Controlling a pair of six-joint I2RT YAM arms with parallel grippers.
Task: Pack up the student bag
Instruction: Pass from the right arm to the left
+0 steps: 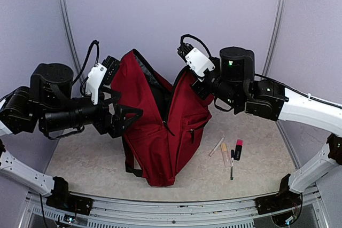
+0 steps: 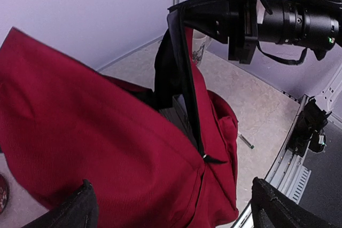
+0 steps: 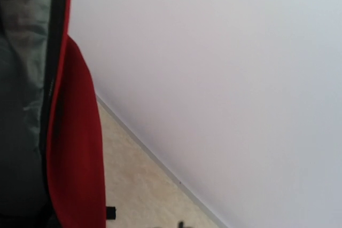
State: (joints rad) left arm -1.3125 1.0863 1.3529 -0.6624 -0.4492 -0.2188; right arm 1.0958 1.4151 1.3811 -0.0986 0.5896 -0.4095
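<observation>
The student bag (image 1: 160, 132) is a large dark-red backpack that stands upright mid-table with its main zipper open. My right gripper (image 1: 196, 83) is shut on the bag's black-edged right rim and holds it up; the left wrist view shows it pinching the rim (image 2: 180, 17). My left gripper (image 1: 128, 105) is open against the bag's left side. Its fingers are spread wide with red fabric (image 2: 107, 148) between them. The right wrist view shows the bag's red edge (image 3: 75, 148) and grey lining (image 3: 21, 105); its fingers are out of frame.
Several pens and markers lie on the table to the right of the bag: a pink-capped marker (image 1: 238, 149), a black pen (image 1: 232, 165) and two pale sticks (image 1: 219, 148). Grey walls close in the back and sides. A metal rail (image 1: 176, 206) runs along the front edge.
</observation>
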